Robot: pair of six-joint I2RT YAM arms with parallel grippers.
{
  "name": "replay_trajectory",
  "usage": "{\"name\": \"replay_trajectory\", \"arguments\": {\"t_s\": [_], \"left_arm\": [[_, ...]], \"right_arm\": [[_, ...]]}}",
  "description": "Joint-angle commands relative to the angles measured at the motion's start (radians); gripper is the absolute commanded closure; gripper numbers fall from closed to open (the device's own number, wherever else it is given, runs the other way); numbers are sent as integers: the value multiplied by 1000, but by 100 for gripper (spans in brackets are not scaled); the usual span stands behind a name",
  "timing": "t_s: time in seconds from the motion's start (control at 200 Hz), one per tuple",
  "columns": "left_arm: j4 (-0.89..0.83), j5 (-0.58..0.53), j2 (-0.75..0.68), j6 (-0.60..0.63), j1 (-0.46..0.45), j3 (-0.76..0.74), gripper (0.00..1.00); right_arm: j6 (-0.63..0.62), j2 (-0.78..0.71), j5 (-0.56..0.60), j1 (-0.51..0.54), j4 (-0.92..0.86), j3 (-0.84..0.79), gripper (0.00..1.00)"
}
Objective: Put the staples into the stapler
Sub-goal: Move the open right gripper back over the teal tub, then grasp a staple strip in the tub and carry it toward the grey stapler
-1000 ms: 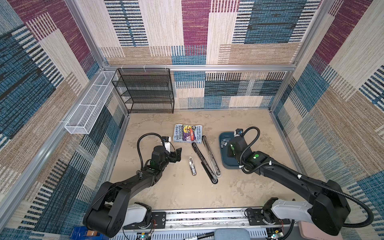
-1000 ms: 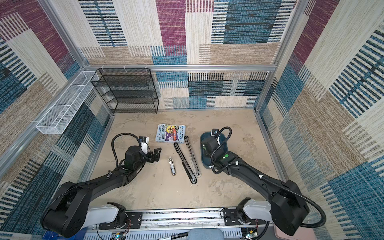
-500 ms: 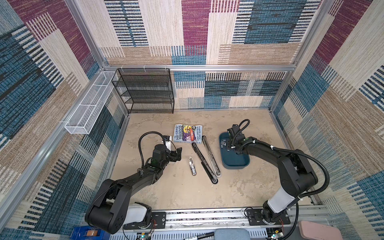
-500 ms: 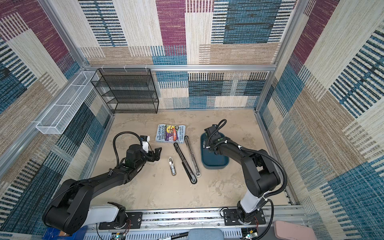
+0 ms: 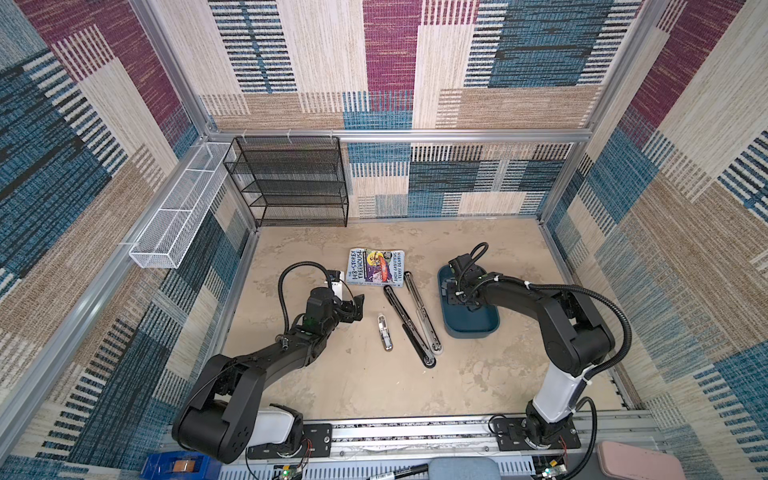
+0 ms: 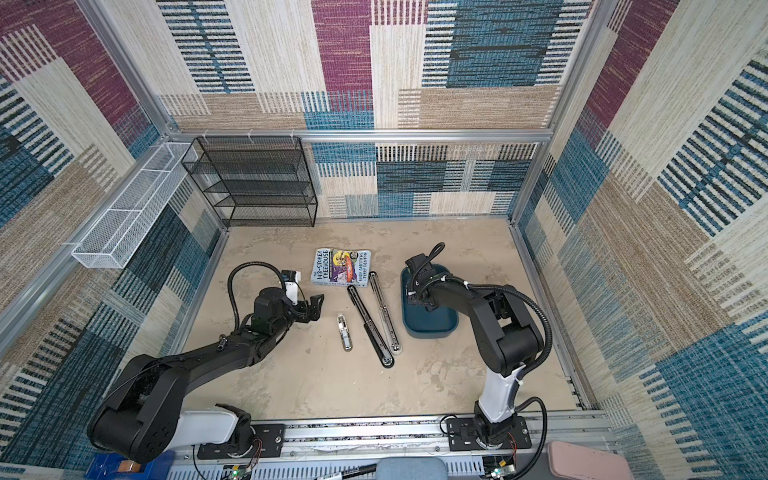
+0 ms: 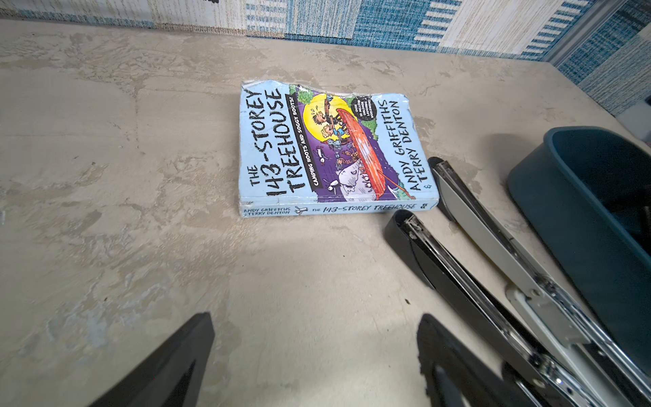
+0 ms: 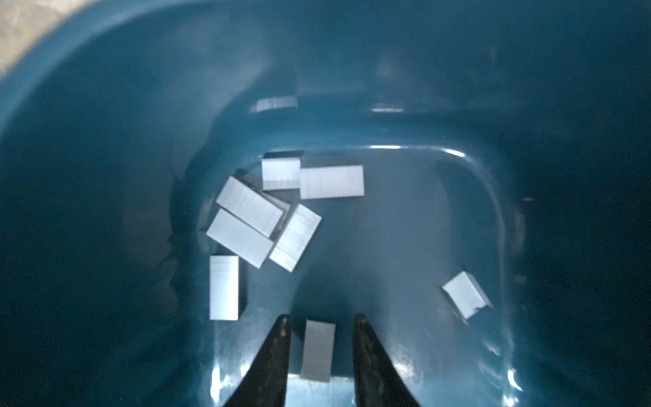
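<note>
The right wrist view looks into the blue tray. There the staples lie scattered on its floor, and the right claw, set narrow, straddles one strip with a gap either side; in both top views the arm hides them. The left wrist view shows the left claw spread wide over bare counter, near the book and the opened stapler left of the tray.

Staples in tray, right of stapler
</note>
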Motion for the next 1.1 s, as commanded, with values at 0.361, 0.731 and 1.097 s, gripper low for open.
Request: {"name": "replay_trajectory", "arguments": {"t_s": [0.361, 0.731, 1.097], "left_arm": [[18, -7, -10, 15, 0, -5, 6], [14, -6, -11, 17, 0, -5, 6], [20, 40, -28, 17, 1, -18, 6]], "right_arm": [[-5, 22, 18, 0, -33, 13, 81], [-17, -32, 7, 1, -16, 7, 89], [-67, -306, 47, 122, 44, -71, 91]]}}
